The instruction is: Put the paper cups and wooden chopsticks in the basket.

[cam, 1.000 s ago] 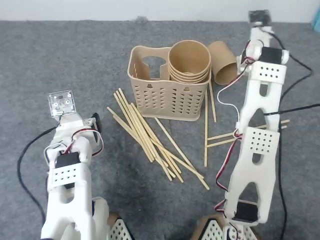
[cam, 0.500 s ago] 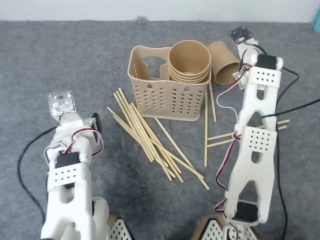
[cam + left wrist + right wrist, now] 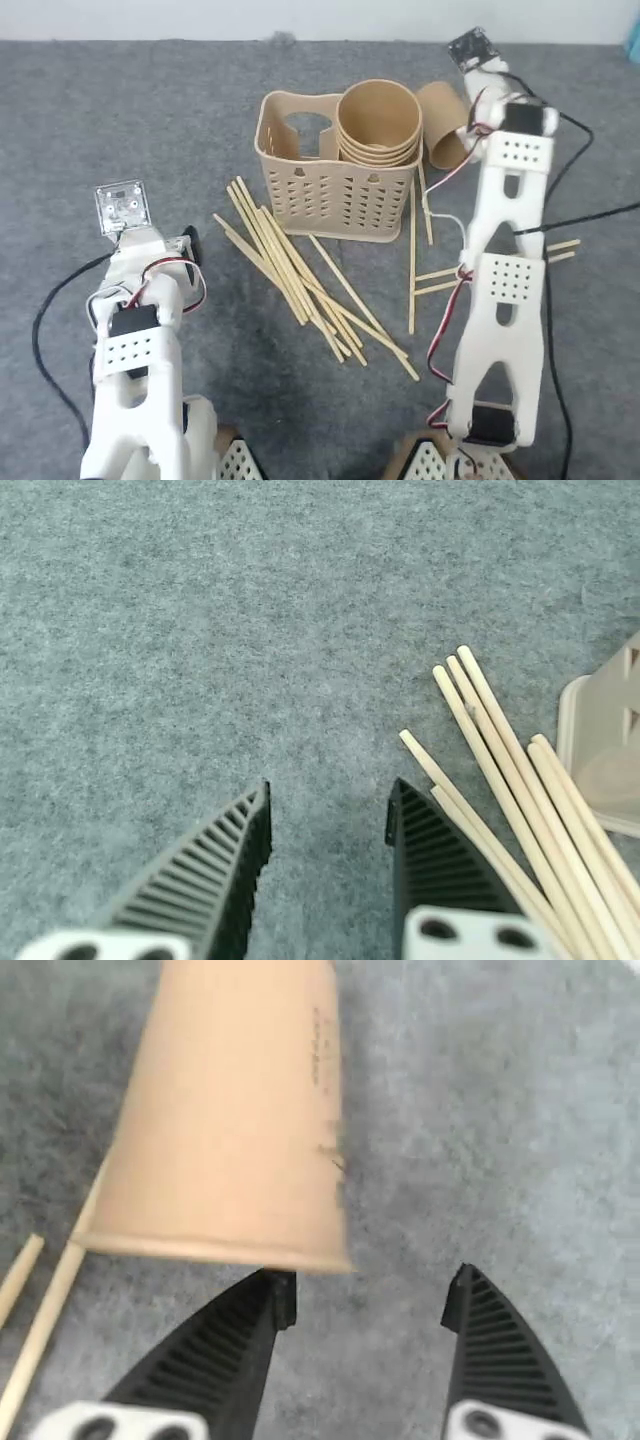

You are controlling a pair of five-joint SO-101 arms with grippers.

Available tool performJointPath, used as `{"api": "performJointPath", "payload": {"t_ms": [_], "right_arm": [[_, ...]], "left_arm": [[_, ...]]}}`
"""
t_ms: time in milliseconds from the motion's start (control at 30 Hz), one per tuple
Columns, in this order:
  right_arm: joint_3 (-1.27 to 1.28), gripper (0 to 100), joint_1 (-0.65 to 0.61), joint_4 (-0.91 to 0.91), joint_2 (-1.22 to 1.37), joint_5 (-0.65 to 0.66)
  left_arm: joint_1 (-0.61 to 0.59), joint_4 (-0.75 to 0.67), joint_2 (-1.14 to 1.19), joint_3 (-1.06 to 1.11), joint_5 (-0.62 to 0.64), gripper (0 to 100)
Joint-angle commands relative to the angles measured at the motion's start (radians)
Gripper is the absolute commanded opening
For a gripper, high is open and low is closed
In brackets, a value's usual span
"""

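A beige slotted basket (image 3: 300, 190) stands at mid-table with a stack of brown paper cups (image 3: 379, 122) in its right half. One more paper cup (image 3: 446, 122) (image 3: 235, 1110) lies on its side just right of the basket. My right gripper (image 3: 365, 1295) is open right beside this cup's rim, with nothing between its fingers. Several wooden chopsticks (image 3: 300, 275) lie fanned on the carpet in front of the basket, and more chopsticks (image 3: 412, 255) lie to its right. My left gripper (image 3: 330, 815) hangs open over bare carpet left of the chopstick ends (image 3: 500, 750).
Grey carpet (image 3: 120, 110) covers the table. The left arm (image 3: 135, 330) stands at the front left, the right arm (image 3: 505, 260) stretches along the right side over two chopsticks (image 3: 445, 275). A basket corner (image 3: 605, 760) shows in the left wrist view.
The right arm's wrist has swung left toward the lying cup beside the basket. The left arm has kept still.
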Motion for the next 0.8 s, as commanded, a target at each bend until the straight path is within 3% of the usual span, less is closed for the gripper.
{"api": "performJointPath", "payload": {"t_ms": [0,133,767], "right_arm": [[-0.04,17.7,-0.031,-0.079,0.018,0.017],[-0.041,0.0,-0.03,-0.148,0.058,0.011],[-0.11,0.8,0.136,0.285,-0.142,-0.097]], "left_arm": [[0.008,-0.031,-0.02,-0.004,0.008,18],[0.008,-0.031,-0.02,-0.004,0.008,18],[0.008,-0.049,-0.02,0.004,0.008,18]]}}
